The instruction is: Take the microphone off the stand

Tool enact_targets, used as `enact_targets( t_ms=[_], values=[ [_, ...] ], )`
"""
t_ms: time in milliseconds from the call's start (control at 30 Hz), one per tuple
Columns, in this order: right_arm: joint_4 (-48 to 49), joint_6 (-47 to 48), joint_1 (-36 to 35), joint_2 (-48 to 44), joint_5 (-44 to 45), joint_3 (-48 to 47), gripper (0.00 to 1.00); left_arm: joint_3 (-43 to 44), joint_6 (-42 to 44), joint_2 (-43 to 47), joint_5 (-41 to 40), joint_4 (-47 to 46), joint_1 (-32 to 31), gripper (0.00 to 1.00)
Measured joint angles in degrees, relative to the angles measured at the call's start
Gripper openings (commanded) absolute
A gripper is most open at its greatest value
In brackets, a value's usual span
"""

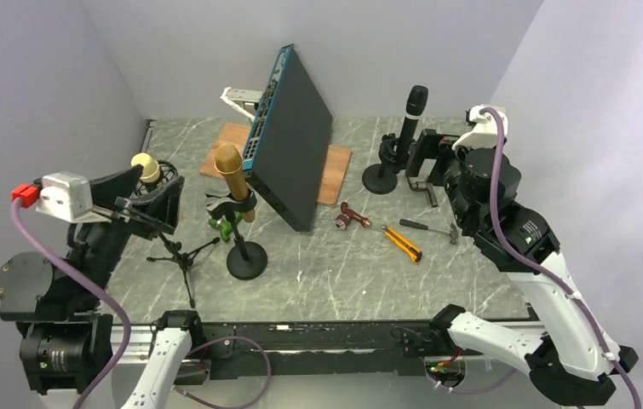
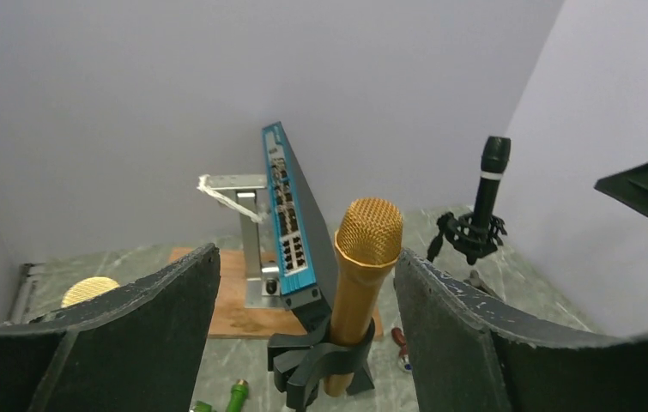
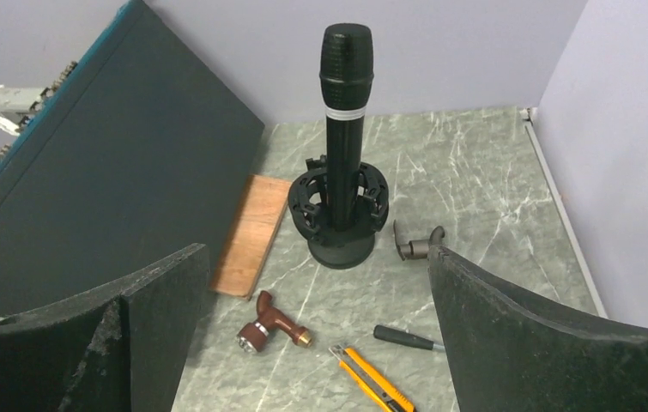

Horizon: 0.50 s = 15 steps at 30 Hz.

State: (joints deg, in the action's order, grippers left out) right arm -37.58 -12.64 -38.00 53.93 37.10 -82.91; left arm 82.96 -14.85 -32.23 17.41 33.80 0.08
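A gold microphone (image 1: 231, 177) stands tilted in the black clip of a round-base stand (image 1: 247, 258) at centre left. In the left wrist view the gold microphone (image 2: 361, 276) sits in the clip (image 2: 324, 360), just inside the right-hand finger. My left gripper (image 1: 163, 189) (image 2: 307, 283) is open and empty, to the left of this microphone. A black microphone (image 1: 411, 115) (image 3: 343, 129) stands upright in a shock-mount stand (image 3: 342, 245) at the back right. My right gripper (image 1: 417, 166) (image 3: 318, 257) is open and empty, just right of it.
A black, blue-faced network switch (image 1: 292, 141) leans on a metal bracket (image 1: 239, 98) over a wooden board (image 1: 336, 173). A second gold microphone (image 1: 145, 166) sits on a tripod at left. A brown valve (image 3: 269, 330), an orange utility knife (image 3: 372, 378) and a hammer (image 1: 433, 228) lie on the table.
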Motion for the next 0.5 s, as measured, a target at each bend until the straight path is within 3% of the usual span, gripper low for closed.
enact_targets(
  t_ms=[267,500],
  values=[
    [-0.1,0.1,-0.1,1.1,-3.7,1.9,1.00,-5.8,-0.8,0.0,5.5,1.2,0.0,0.79],
    [-2.4,-1.4,-0.1,5.5,-5.7,2.8,1.00,-7.9,0.5,0.8,6.3,3.7,0.0,0.71]
  ],
)
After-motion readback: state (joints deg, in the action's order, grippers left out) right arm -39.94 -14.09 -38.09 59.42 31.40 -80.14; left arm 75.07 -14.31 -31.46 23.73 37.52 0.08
